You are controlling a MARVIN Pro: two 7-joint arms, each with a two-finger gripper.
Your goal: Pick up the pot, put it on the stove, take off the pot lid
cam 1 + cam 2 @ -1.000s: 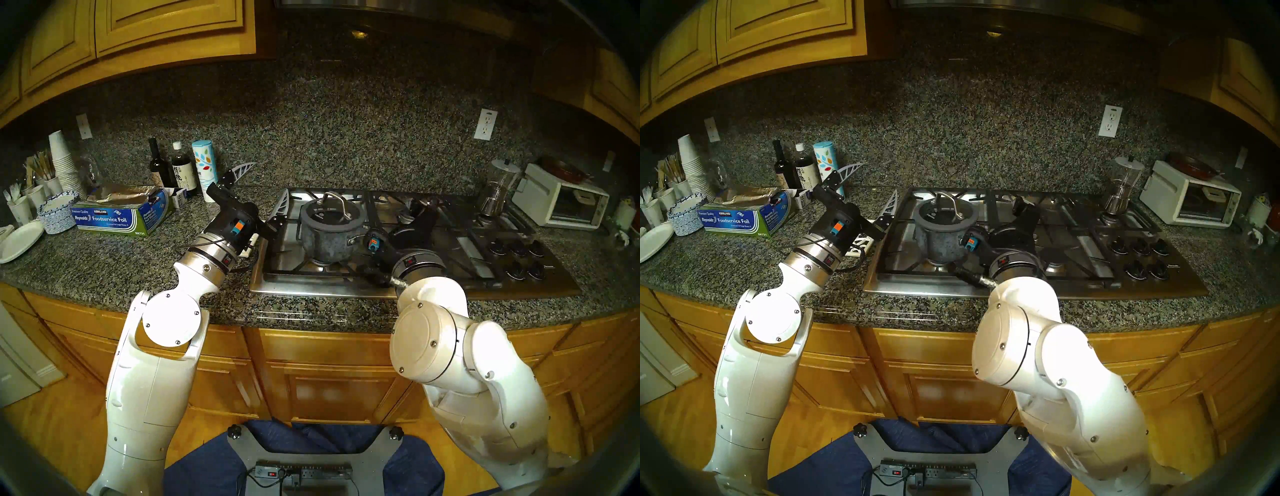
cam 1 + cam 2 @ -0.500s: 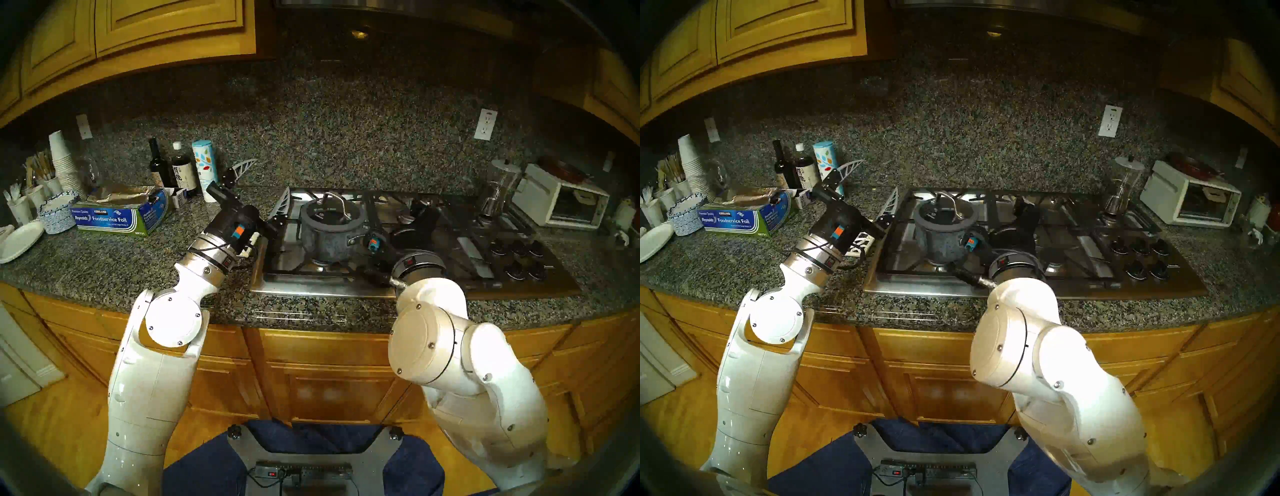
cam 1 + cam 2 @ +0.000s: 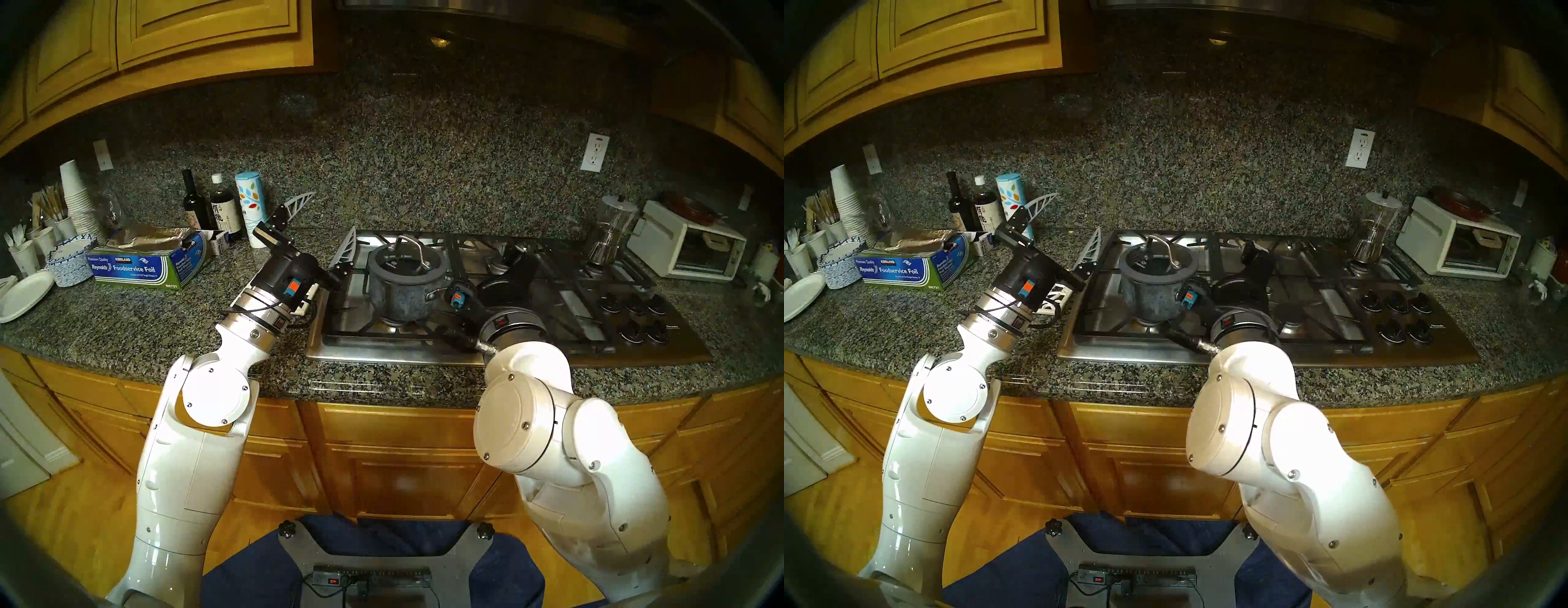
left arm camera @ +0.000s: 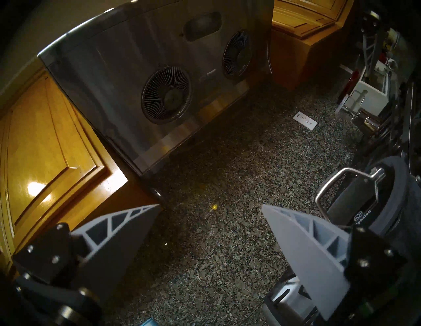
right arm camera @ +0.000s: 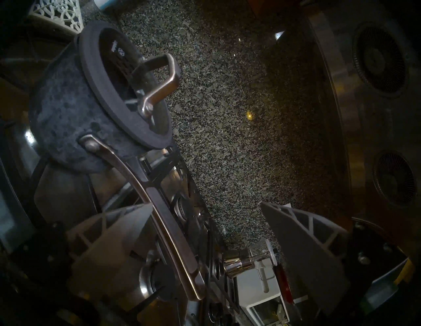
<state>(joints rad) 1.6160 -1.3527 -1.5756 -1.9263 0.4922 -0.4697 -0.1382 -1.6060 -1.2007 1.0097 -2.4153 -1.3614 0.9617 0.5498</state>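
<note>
The dark grey speckled pot (image 3: 403,297) stands on the front left burner of the stove (image 3: 382,352). The pot lid (image 3: 405,265) sits on it, with its silver loop handle (image 4: 325,189) upright. My left gripper (image 4: 210,205) is open and empty, at the stove's left edge, just left of the pot. My right gripper (image 5: 206,204) is open to the right of the pot. The pot's long silver handle (image 5: 173,227) runs between its fingers, close along one of them, and is not clamped.
A white lattice trivet (image 3: 307,297) lies under my left wrist beside the stove. A foil box (image 3: 144,265) and bottles (image 3: 222,208) stand at the left. The coffee maker and toaster oven (image 3: 687,250) stand at the right. The black knobs (image 3: 636,314) are at the stove's front right.
My left arm's elbow has shifted a little to the right and its wrist has turned slightly. The pot, lid and right gripper have stayed put.
</note>
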